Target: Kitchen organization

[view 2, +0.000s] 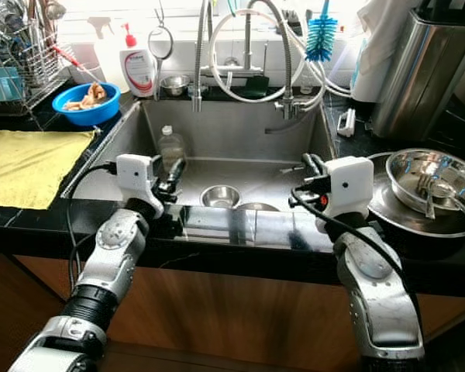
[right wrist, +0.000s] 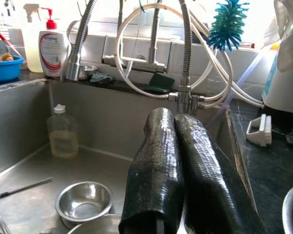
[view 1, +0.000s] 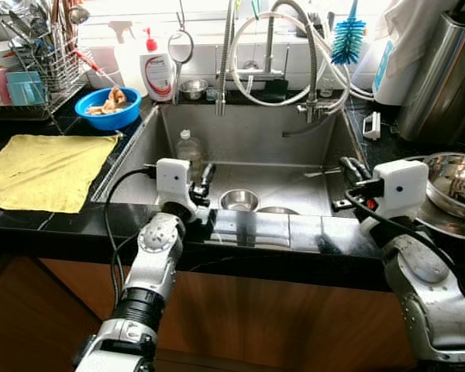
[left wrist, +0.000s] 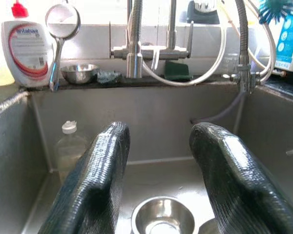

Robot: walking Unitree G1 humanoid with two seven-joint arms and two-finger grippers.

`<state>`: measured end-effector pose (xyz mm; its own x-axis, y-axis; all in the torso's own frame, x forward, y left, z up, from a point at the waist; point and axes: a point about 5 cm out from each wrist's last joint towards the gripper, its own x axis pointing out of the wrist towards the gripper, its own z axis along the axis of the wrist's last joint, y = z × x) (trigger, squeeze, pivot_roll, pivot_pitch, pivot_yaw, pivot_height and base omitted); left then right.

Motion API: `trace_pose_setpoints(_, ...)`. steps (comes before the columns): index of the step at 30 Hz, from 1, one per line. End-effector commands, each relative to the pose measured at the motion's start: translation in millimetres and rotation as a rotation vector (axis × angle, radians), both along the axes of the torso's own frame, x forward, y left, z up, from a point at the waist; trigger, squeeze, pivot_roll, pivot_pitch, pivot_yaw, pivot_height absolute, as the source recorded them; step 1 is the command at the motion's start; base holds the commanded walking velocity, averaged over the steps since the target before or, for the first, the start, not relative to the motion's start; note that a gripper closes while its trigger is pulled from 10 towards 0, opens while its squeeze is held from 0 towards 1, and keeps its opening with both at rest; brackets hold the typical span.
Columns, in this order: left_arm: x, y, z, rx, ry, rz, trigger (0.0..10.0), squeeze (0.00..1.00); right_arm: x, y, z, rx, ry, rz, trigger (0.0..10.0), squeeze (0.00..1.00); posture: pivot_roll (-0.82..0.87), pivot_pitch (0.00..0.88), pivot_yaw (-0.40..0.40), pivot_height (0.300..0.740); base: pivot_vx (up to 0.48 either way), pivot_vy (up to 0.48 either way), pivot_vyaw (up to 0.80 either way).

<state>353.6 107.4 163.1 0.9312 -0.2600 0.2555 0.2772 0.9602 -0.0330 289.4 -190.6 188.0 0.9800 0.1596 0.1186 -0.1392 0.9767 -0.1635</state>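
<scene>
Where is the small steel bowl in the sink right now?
The small steel bowl sits upright on the sink floor near the front wall, right of the plastic bottle in the left corner, just beyond the open left gripper.

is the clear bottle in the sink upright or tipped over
Upright. The clear bottle stands on the sink floor against the back wall, white cap on top.

Sink [view 1: 294,139] set in the table [view 1: 240,236], holding a bottle [view 1: 188,147] at its left and a bowl [view 1: 239,200] near the front. Cloth [view 1: 46,170] left of the sink, basin [view 1: 107,107] behind the cloth; pans [view 1: 449,186] right; tap [view 1: 270,46] behind.
</scene>
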Motion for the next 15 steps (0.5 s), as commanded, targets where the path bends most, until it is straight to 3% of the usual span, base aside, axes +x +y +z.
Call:
trace_pose_setpoints(1, 0.0, 0.8, 1, 0.002, 0.005, -0.002, 10.0, 0.00, 3.0, -1.5, -2, 0.001, 0.006, -0.012, 10.0, 0.00, -0.08, 0.000, 0.050, 0.740, 0.000, 0.000, 0.00)
trace_pose_setpoints(6, 0.0, 3.2, 2, 0.008, 0.007, 0.002, 10.0, 0.00, 5.7, -14.1, -23, -0.014, 0.106, -0.113, 10.0, 0.00, -0.07, 0.000, 0.049, 0.740, 0.000, 0.000, 0.00)
trace_pose_setpoints(13, -0.3, 3.7, 2, 0.009, 0.008, 0.003, 10.0, 0.00, 7.5, -16.2, -23, 0.002, 0.101, -0.129, 10.0, 0.00, -0.07, 0.000, 0.049, 0.740, 0.000, 0.000, 0.00)
trace_pose_setpoints(14, -0.6, 3.3, 1, 0.009, 0.009, 0.002, 10.0, 0.00, 7.9, -15.6, -22, 0.009, 0.101, -0.125, 10.0, 1.00, -0.07, 0.000, 0.049, 0.740, 0.000, 0.000, 0.00)
trace_pose_setpoints(15, -0.9, 2.9, 1, 0.009, 0.009, 0.000, 10.0, 0.00, 8.6, -15.3, -23, 0.008, 0.101, -0.126, 10.0, 1.00, -0.07, 0.000, 0.048, 0.740, 0.000, 0.000, 0.00)
